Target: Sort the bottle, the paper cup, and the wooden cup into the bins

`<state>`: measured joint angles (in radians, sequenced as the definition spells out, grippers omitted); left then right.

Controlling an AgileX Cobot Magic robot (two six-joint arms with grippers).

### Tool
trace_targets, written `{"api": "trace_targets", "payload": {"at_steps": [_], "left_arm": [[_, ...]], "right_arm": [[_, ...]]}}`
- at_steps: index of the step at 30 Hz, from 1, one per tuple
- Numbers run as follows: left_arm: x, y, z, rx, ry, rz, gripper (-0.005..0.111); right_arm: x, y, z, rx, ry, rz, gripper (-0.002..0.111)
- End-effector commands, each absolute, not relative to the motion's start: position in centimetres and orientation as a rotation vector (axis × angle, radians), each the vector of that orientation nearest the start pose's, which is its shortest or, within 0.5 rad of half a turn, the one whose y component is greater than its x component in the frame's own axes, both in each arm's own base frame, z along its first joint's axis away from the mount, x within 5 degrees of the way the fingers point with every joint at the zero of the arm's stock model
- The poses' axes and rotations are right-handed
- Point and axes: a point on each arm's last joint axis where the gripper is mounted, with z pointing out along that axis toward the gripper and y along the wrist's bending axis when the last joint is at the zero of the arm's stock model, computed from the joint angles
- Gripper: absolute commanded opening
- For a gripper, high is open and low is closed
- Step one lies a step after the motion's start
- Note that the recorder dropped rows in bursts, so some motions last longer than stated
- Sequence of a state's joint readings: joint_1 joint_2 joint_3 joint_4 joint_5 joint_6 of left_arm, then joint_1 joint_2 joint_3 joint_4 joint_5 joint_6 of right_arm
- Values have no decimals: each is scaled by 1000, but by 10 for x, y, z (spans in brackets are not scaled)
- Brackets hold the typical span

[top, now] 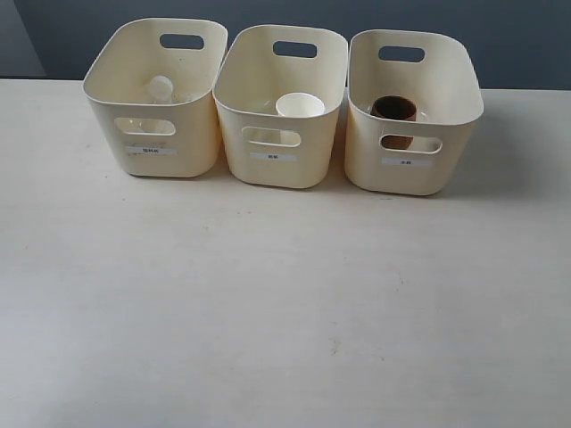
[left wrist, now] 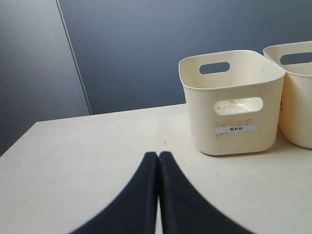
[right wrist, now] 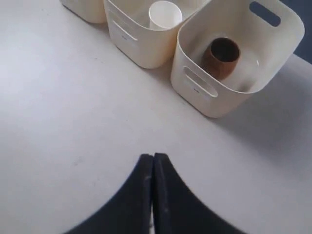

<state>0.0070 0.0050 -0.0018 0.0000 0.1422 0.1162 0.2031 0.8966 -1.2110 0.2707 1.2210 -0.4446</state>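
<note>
Three cream bins stand in a row at the back of the table. The left bin (top: 152, 152) holds the clear bottle (top: 161, 88), its white cap showing. Inside the middle bin (top: 277, 165) stands the white paper cup (top: 300, 105). The dark brown wooden cup (top: 393, 111) stands in the right bin (top: 406, 169). No gripper appears in the exterior view. My left gripper (left wrist: 158, 155) is shut and empty over the table, short of the left bin (left wrist: 234, 136). My right gripper (right wrist: 153, 157) is shut and empty, back from the right bin (right wrist: 195, 85) with the wooden cup (right wrist: 221, 57).
A pale wooden table (top: 268, 303) stretches in front of the bins. A dark blue-grey wall (top: 500, 36) rises right behind them. The table's left edge (left wrist: 19, 139) shows in the left wrist view.
</note>
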Motion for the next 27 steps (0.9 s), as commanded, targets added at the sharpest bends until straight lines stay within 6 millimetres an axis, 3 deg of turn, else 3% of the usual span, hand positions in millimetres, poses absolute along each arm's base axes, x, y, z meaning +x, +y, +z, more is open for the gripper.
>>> {"api": "trace_targets", "payload": {"at_steps": [1,8,11,14,16,19,27], "left_arm": [[56,0,201,87,1617,94,0],[56,0,201,87,1617,94,0],[56,0,201,87,1617,94,0],[56,0,201,87,1617,94,0],[56,0,201,87,1617,94,0],[56,0,201,87,1617,94,0],[56,0,201,87,1617,94,0]], "right_arm": [[119,52,428,-741,2189,293,-1],[115,53,430,-742,2175,320,-1],[118,52,431,-666,2165,321,-1],[96,43,434,-490,1926,303,-1],[72,35,417,-408,1741,284,-1],[46,24,389,-342,1611,210,-1],[17,13,328,-157,1488,58,-1]]}}
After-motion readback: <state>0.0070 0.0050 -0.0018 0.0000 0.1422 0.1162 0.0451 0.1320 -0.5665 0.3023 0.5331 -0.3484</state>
